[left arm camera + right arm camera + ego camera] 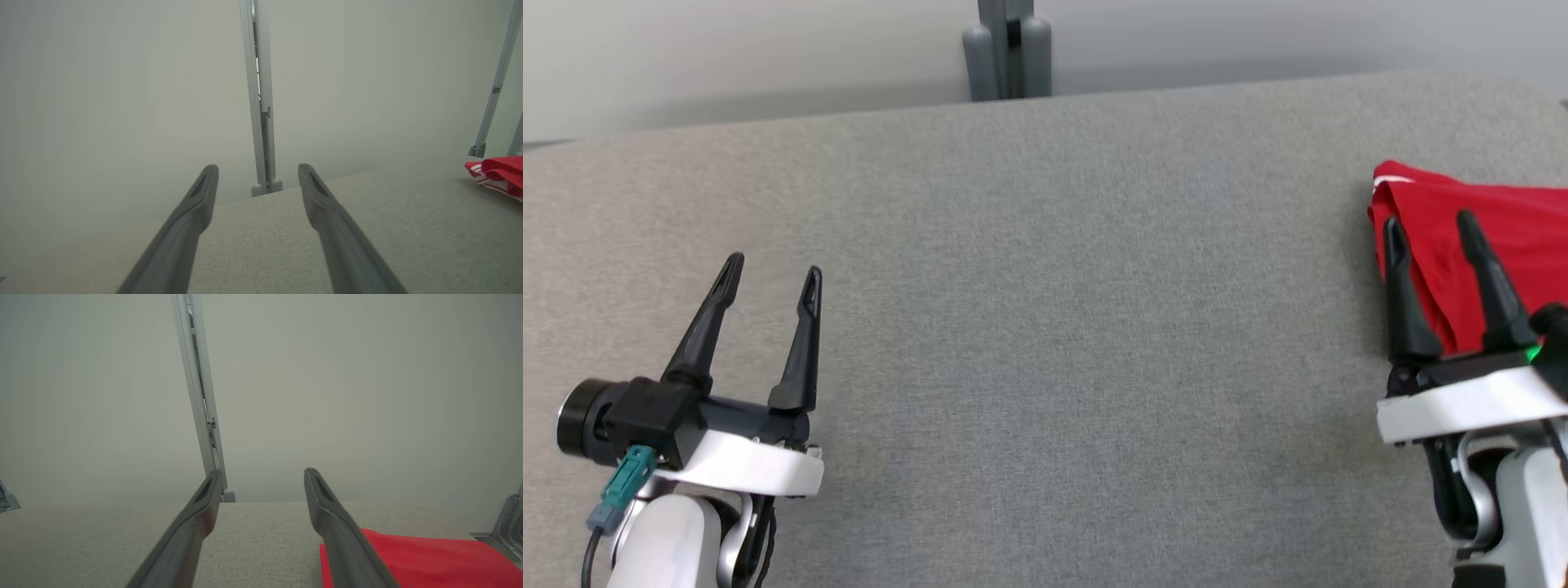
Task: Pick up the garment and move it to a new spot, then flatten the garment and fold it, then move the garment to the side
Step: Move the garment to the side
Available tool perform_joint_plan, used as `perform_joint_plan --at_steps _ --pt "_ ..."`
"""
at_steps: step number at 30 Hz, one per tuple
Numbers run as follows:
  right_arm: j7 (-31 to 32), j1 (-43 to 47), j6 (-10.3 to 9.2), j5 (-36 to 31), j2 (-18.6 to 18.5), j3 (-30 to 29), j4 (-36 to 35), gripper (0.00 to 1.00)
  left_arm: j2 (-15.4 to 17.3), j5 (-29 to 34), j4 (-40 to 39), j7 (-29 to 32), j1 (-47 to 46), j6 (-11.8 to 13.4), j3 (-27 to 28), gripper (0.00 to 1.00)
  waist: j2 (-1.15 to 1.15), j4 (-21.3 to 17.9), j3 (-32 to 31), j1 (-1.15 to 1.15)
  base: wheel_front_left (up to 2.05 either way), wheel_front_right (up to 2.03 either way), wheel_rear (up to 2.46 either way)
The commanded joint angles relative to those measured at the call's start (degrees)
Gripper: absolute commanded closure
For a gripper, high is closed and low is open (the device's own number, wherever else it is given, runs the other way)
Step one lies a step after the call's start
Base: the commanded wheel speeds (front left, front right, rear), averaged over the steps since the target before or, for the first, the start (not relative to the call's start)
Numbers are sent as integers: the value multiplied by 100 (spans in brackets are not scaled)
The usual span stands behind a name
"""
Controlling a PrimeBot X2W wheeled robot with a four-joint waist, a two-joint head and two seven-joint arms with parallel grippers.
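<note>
Right claw (1431, 222) and left claw (774, 267) both gape empty; red garment (1523, 216) looks folded aside, so retreat without snagging it.

the head camera looks down from above on the grey cloth table (1045, 327). both wrist cameras sit low, close to it, facing the pale wall (122, 81). all see the red cloth garment (1531, 229).
</note>
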Motion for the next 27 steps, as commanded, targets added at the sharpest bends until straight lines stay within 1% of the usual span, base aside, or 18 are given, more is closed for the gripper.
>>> perform_joint_plan --at_steps 1,10,20,27 --pt "-1 133 0 -46 24 4 -18 0 47 -22 37 -18 75 17 34 0 0 125 -204 0 0 0 0" --pt "-27 813 0 -308 183 113 23 0 46 -122 191 3 449 -7 -16 0 0 116 -700 0 0 0 0" --pt "143 1411 1 -281 204 66 -210 0 58 -167 152 63 867 197 37 0 0 51 -1035 0 0 0 0" --pt "198 1553 0 -152 205 103 -324 0 84 -217 104 169 1081 304 75 0 0 33 -1135 0 0 0 0"
